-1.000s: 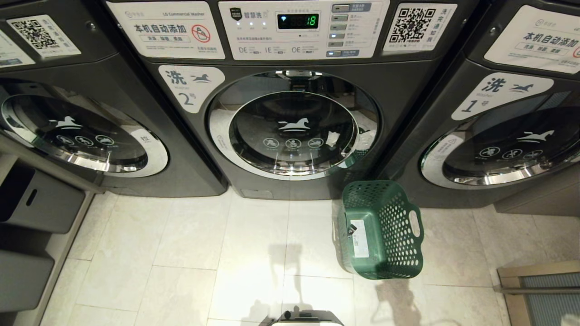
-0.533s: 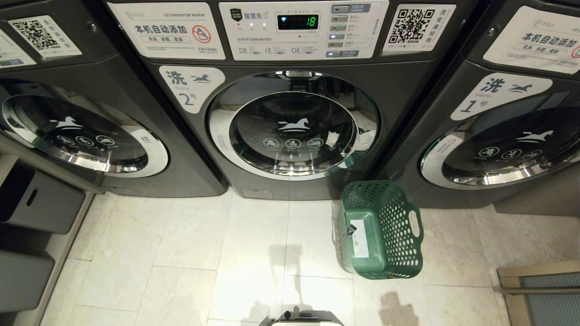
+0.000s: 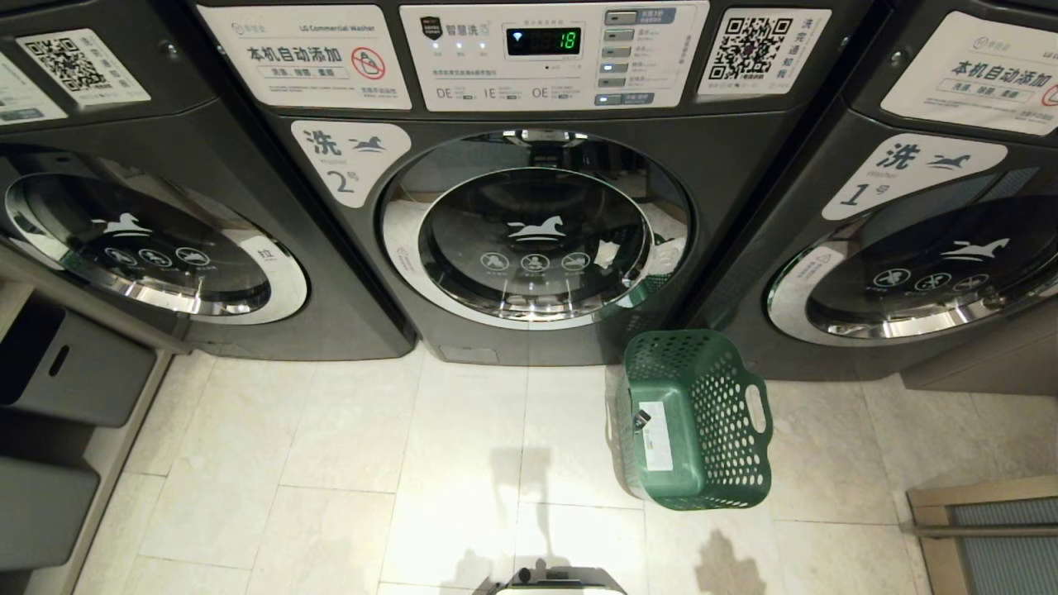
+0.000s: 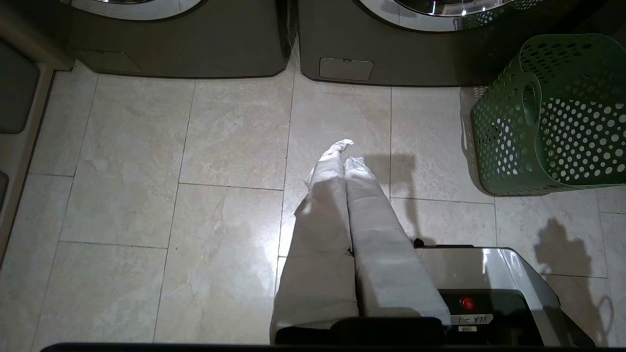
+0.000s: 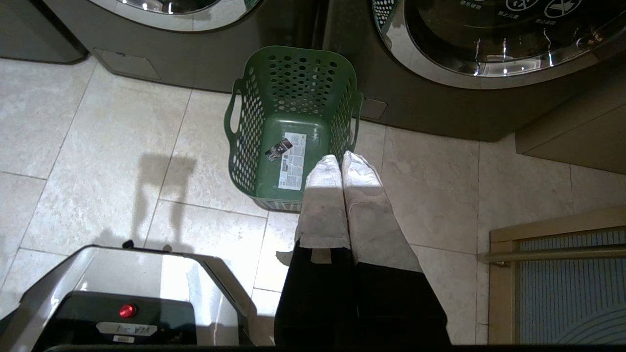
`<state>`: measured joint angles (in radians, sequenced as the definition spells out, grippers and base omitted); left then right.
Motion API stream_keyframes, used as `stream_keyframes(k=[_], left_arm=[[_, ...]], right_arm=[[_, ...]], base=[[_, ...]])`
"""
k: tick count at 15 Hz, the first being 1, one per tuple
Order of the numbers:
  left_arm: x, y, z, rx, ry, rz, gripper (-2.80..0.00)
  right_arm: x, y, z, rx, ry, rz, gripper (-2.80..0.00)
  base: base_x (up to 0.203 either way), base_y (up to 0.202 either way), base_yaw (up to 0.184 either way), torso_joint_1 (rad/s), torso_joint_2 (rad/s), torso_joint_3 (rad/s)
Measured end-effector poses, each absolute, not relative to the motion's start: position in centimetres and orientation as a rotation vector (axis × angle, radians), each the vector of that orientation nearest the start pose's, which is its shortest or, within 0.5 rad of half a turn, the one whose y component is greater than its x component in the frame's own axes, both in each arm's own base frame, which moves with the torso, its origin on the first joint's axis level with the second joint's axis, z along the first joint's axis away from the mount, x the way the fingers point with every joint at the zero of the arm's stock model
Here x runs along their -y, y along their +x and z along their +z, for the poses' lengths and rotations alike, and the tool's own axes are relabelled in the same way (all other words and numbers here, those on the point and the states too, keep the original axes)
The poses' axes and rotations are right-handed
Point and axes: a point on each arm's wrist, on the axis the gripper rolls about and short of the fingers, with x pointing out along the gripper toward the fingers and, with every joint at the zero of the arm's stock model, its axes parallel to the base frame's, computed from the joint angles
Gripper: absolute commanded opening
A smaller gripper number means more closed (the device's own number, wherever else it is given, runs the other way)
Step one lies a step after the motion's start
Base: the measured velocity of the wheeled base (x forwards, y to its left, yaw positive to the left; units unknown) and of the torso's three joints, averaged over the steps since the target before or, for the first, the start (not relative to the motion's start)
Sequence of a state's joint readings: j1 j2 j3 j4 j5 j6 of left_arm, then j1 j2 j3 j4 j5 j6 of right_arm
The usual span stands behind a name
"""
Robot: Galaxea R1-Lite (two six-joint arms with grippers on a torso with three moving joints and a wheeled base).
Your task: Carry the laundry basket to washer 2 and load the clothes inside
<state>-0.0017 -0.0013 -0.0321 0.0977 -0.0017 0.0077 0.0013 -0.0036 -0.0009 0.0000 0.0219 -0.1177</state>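
Note:
The dark green laundry basket (image 3: 694, 417) stands upright on the tiled floor, just right of washer 2 (image 3: 537, 240). Its base shows only a white sticker and a small dark object. Washer 2 carries the horse label with the numeral 2 (image 3: 347, 161); its round glass door is closed and its display is lit. The clothes are out of view. My left gripper (image 4: 344, 151) hangs shut over bare tiles, with the basket (image 4: 552, 117) well off to its side. My right gripper (image 5: 341, 159) is shut with nothing in it, short of the near corner of the basket (image 5: 288, 122). Neither gripper appears in the head view.
Washer 1 (image 3: 909, 273) stands right of the basket and an identical washer (image 3: 140, 248) stands left of washer 2. Grey bins on a rack (image 3: 50, 372) line the left wall. A wood-framed panel (image 3: 984, 529) sits at the near right. My base (image 3: 550, 581) is at the near edge.
The arm's shadow on the tiles below the basket has shrunk and slid toward the near edge. Basket, washers and door have stayed put.

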Motion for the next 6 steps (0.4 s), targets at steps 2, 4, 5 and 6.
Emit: stream_keyframes(k=[2,4,5,6], left_arm=[[0.00,-2.56,7.43,-0.064,0.008,-0.004,-2.80],[0.00,-2.56,7.43,-0.064,0.008,-0.004,-2.80],[0.00,-2.56,7.43,-0.064,0.008,-0.004,-2.80],[0.00,-2.56,7.43,-0.064,0.008,-0.004,-2.80]], right_arm=[[-0.05,-2.32,7.55,0.007,-0.110,0.023,-2.80],[-0.04,-2.32,7.53,0.006,-0.100,0.021,-2.80],[-0.04,-2.32,7.52,0.005,-0.097,0.020,-2.80],[-0.04,-2.32,7.52,0.005,-0.096,0.019,-2.80]], base=[[0.000,0.000,0.000,0.000,0.00,0.000],[0.000,0.000,0.000,0.000,0.00,0.000],[0.000,0.000,0.000,0.000,0.00,0.000],[0.000,0.000,0.000,0.000,0.00,0.000]])
